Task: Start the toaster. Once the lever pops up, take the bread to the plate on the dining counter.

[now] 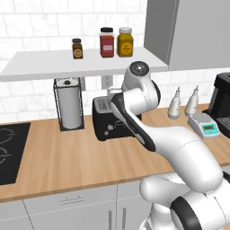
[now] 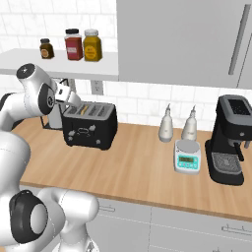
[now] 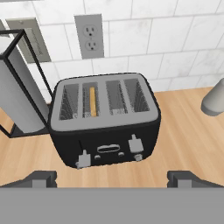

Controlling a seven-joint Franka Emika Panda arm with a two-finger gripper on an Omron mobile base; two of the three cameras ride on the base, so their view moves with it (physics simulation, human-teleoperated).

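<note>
The black toaster stands on the wood worktop against the tiled wall, also seen as the toaster and the toaster. A tan slice of bread sits deep in its second slot from the left. On the front, the left lever sits lower than the right lever. My gripper hovers open in front of and above the toaster, nothing between its fingertips. In the right base view the gripper is at the toaster's upper left corner. The plate and the dining counter are out of view.
A paper towel holder stands just left of the toaster. Right of it are two white bottles, a small scale and a black coffee machine. A shelf with jars hangs above. A cooktop lies far left.
</note>
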